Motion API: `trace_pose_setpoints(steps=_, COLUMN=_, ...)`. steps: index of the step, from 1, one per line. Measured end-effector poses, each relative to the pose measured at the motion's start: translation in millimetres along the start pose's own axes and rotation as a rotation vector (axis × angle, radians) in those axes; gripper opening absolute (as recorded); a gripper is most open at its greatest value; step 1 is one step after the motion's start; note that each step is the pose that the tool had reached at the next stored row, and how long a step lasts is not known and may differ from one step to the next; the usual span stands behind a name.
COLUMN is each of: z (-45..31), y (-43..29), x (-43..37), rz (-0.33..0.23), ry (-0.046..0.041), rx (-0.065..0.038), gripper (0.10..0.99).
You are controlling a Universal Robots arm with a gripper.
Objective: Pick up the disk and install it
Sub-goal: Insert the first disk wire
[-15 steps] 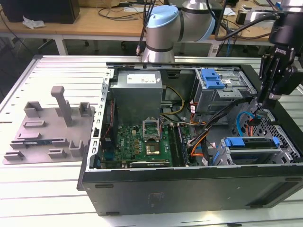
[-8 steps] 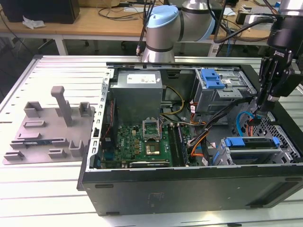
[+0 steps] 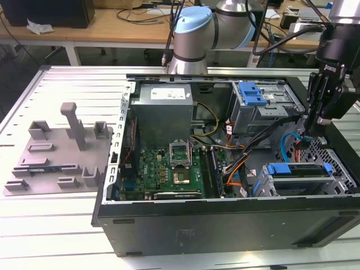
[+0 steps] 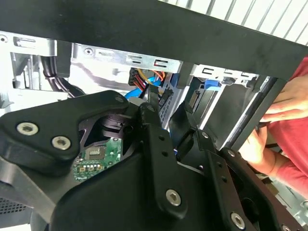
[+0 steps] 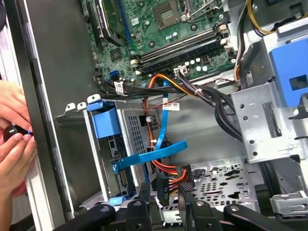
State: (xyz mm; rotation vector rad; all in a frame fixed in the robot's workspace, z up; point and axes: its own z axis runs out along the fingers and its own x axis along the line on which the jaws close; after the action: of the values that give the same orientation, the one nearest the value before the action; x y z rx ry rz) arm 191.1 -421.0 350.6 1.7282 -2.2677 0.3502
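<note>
In the exterior view the disk [image 3: 292, 169] lies mostly hidden inside its drive cage [image 3: 337, 179], its label out of sight, while in the first wrist view the picture's edge cuts off the gripper [image 5: 165, 195] and a person's 2 hands [image 5: 13, 156].

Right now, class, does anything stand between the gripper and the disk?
Yes. In the first wrist view, a blue strip and orange-red cables with a black plug lie between the gripper and the disk.
</note>
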Motion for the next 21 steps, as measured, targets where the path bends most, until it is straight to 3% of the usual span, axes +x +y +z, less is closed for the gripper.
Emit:
trace_pose_setpoints(steps=4, z=1.6, y=0.0, x=-0.4, rz=0.001, ry=0.0157, rx=0.004, gripper=0.365)
trace_pose_setpoints(steps=9, z=3.1, y=3.2, x=0.0, rz=0.001, ry=0.0168, rx=0.004, gripper=0.365)
trace_pose_setpoints(steps=21, z=4.9, y=3.2, x=0.3, rz=0.002, ry=0.0222, rx=0.006, gripper=0.365)
